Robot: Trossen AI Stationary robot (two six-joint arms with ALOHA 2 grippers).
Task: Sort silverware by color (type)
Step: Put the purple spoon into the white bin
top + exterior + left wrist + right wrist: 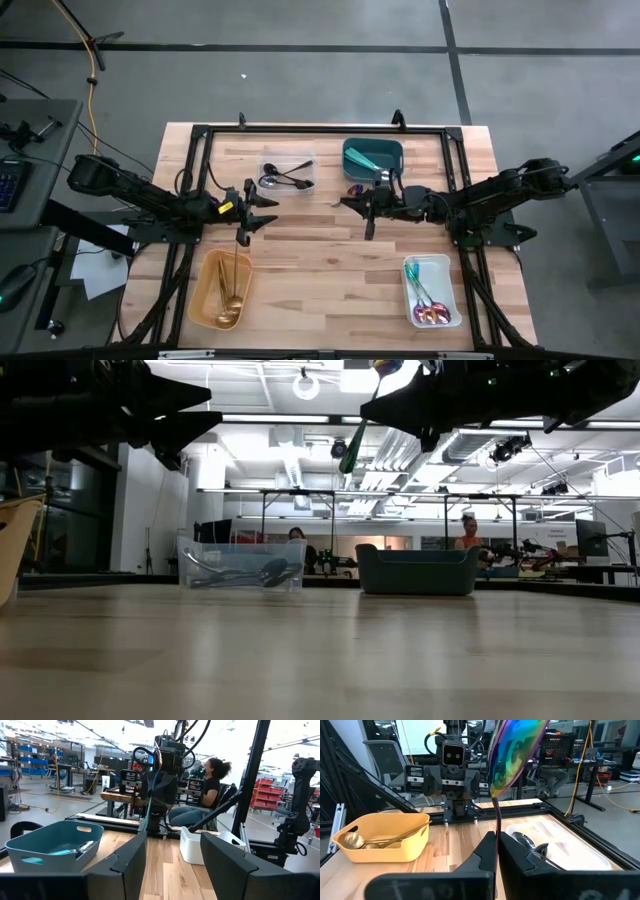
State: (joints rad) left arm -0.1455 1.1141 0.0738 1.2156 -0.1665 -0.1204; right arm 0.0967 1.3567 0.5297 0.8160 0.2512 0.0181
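Iridescent spoon [512,755] stands upright in the right hand [496,851], pinched by its handle, bowl up

Its matching white bin [432,291], holding what look like two pink-purple spoons and one teal-handled piece, lies on the near right of the worktop [330,290], nearer this arm. Left hand [262,204] hovers spread and empty at mid-worktop. Four bins: yellow [221,288], clear [288,175], teal [372,159], white

Wood table [320,290], black frame [320,130] round edges. Relative to teal bin [373,155] at far edge: clear bin [288,172] just beside, leftward; yellow bin [221,288] well apart, near-left; white bin [432,290] near-right. Seated person [210,790] in room beyond table.
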